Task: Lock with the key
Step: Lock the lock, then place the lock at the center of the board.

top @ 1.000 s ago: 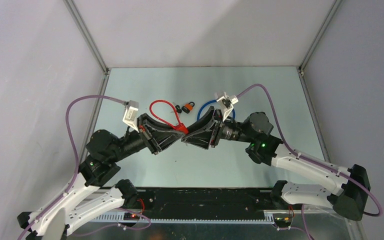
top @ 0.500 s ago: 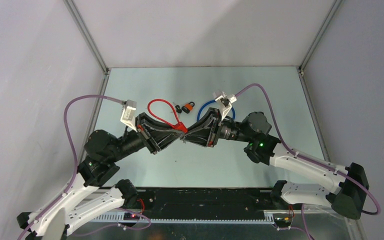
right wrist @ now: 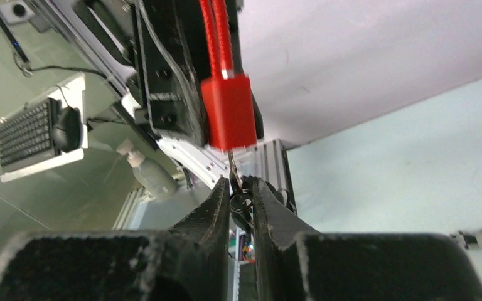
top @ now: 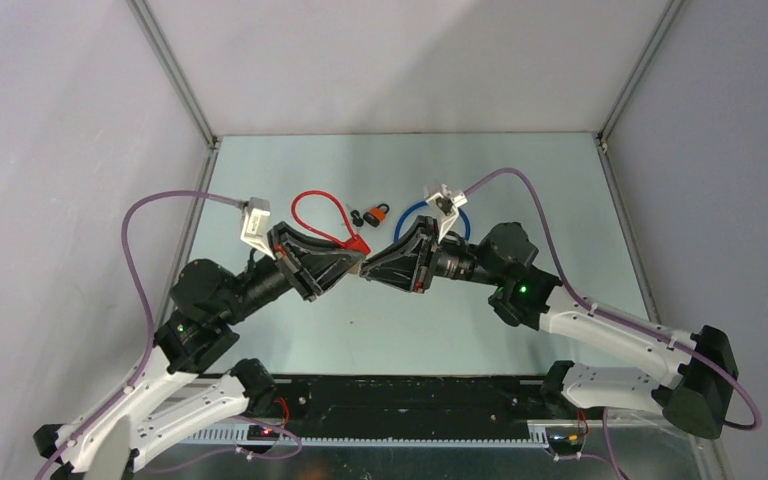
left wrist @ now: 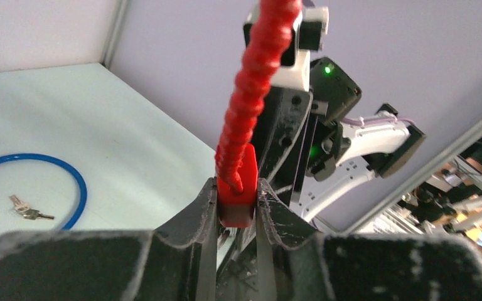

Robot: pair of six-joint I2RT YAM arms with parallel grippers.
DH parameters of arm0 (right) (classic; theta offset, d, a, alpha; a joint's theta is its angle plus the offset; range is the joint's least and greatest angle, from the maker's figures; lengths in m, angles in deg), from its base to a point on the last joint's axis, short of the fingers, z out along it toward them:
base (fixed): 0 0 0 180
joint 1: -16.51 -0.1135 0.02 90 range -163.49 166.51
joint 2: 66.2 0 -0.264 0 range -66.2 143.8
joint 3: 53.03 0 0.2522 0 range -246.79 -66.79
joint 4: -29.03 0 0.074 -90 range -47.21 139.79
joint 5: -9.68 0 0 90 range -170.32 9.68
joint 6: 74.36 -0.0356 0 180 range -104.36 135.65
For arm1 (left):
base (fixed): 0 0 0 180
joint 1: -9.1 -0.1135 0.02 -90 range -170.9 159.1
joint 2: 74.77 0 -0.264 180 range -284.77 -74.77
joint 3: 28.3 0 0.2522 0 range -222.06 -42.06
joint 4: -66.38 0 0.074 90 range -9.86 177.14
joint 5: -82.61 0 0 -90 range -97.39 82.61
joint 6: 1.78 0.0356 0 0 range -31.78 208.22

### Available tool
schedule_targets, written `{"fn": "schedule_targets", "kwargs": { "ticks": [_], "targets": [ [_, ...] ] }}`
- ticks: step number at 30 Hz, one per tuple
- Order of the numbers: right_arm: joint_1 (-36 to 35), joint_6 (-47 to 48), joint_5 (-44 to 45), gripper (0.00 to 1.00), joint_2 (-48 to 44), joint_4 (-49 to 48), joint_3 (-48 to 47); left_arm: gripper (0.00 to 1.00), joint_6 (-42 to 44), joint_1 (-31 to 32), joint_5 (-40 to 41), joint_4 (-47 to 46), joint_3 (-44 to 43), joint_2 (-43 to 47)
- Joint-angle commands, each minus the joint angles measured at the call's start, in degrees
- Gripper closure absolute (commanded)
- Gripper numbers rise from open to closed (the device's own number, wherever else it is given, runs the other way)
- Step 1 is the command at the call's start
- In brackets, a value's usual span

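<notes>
Table: pale green, enclosed by grey walls. Ref pt for everything below = red lock body, held up off the table roughly mid-width, between the two grippers.

L arm reaches in to the body from its own side, and R arm from the opposite side. The two wrists meet nose to nose at the body.

L gripper: fingers clamped on the body's two flat sides, and the body sticks out well past the fingertips. R gripper: fingers pinched together on the key, directly under the body in R wrist view.

Red cable: ribbed, runs out of the body's top end and loops away toward the far wall on the L-arm side. Can't tell if the loop rests on the table.

Blue cable loop: flat on the table, beyond the body on the R-arm side, partly hidden by R wrist in top view.

Orange padlock: small, on the table just beyond the body, between red and blue loops. There's a dark bit next to it, too small to ID.

Key blade is thin metal, pointing up at the body's lower face, and its tip meets that face. Insertion depth can't be seen.

Spare keys: a small bunch lying inside the blue loop, well apart from the body.
</notes>
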Motion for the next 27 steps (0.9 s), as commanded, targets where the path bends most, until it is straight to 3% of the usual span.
{"fn": "schedule_targets", "kwargs": {
  "ticks": [1,11,15,21,27],
  "targets": [
    [0.3,4.6,-0.5,1.00,-1.8,7.3,0.9,1.00,2.6,0.1,6.0,-4.4,-4.2,0.9],
    [3.5,5.1,-3.9,1.00,-4.7,11.9,2.8,1.00,5.7,0.0,7.7,-2.1,-6.0,0.8],
    [5.9,3.5,0.5,1.00,-5.9,15.0,2.8,1.00,6.3,0.0,7.7,0.5,-4.9,-0.8],
    [10.5,0.2,15.5,1.00,-8.4,24.9,3.8,1.00,5.5,0.0,9.9,5.7,3.0,-5.7],
    [18.6,-5.3,21.4,1.00,-12.0,33.7,8.4,1.00,2.5,0.0,5.9,5.2,11.4,-17.6]
  ]
}}
